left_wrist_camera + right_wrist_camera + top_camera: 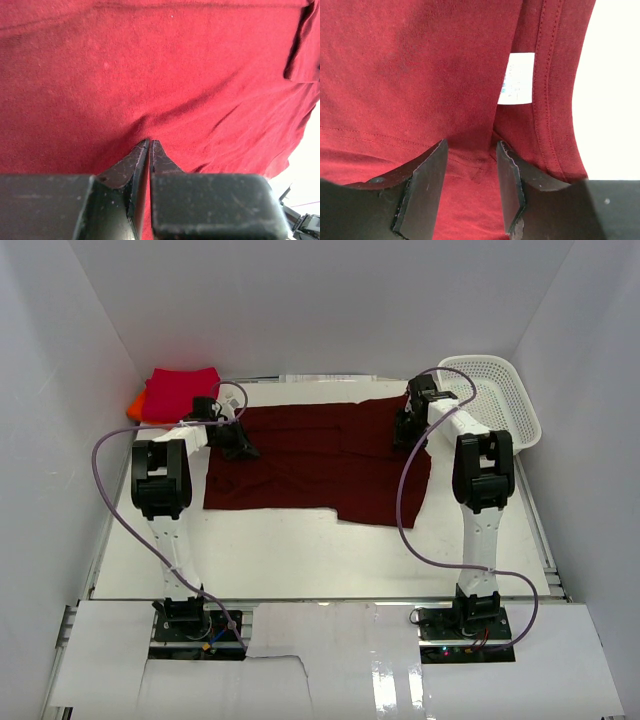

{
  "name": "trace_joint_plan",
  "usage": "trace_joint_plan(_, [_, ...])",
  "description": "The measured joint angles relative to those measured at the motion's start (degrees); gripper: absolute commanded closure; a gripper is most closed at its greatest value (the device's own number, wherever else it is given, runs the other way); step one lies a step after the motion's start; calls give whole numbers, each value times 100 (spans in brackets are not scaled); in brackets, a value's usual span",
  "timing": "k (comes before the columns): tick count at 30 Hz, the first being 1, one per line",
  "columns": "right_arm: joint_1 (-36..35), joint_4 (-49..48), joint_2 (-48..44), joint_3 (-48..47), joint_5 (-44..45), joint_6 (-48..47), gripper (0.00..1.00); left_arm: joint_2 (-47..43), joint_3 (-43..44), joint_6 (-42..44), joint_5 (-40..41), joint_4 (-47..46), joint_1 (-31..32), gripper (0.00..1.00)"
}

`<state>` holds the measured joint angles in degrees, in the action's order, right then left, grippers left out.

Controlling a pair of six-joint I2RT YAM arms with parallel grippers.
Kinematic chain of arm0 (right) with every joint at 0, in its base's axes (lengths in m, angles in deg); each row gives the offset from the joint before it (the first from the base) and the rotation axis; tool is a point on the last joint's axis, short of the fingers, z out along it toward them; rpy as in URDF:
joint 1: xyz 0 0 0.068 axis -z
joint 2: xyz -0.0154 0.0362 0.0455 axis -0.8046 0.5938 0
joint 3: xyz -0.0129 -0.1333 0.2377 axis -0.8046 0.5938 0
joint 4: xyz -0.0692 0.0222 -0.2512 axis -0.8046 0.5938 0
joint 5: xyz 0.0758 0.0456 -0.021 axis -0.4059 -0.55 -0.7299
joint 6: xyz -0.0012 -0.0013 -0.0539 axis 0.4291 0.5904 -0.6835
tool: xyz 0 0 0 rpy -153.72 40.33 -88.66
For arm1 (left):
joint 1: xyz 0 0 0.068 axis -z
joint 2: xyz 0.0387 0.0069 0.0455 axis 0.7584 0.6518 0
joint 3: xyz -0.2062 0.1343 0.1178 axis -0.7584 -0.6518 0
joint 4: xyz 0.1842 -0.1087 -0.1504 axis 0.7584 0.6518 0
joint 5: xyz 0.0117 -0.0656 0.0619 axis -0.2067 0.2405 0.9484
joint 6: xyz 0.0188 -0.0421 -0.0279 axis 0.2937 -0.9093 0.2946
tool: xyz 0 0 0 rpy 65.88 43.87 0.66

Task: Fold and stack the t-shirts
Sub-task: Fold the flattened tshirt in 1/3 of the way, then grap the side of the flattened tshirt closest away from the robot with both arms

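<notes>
Top external view gives us the dark maroon t-shirt point(320, 465) spread flat on the table point(300, 555). At its left edge our left gripper point(150, 144) is pinched together on a pucker of the cloth. At its far right corner our right gripper point(471, 150) stands apart astride a fold beside the white neck label point(517, 78); we cannot tell whether it grips. A crimson t-shirt point(182, 392) lies on an orange one point(134, 405), far left.

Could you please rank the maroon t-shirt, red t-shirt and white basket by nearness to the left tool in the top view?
1. maroon t-shirt, under the left tool.
2. red t-shirt, far-left corner.
3. white basket, far right.
</notes>
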<state>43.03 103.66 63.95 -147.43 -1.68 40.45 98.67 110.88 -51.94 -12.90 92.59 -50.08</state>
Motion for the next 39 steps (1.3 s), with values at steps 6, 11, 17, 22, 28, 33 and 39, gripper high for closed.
trace_joint_plan(6, [4,28,168,-278,-48,-42,49,-225,-203,87,214,70,17,83])
trace_joint_plan(11, [7,28,177,-302,-98,-98,48,-789,-422,181,544,518,11,82])
trace_joint_plan(17, [20,28,175,-302,-138,-118,48,-2594,-664,315,892,881,-26,79])
trace_joint_plan(22, [46,24,173,-299,-240,-116,48,-4205,-1172,566,1362,872,-44,78])
trace_joint_plan(28, [48,22,168,-295,-291,-116,46,-4109,-1836,837,2087,1023,-63,44])
trace_joint_plan(33, [57,-11,153,-260,-323,-116,46,-3998,-2153,1019,2271,1193,-81,29])
trace_joint_plan(39, [70,-15,153,-254,-391,-118,46,-4002,-2275,1217,2505,1224,-81,30])
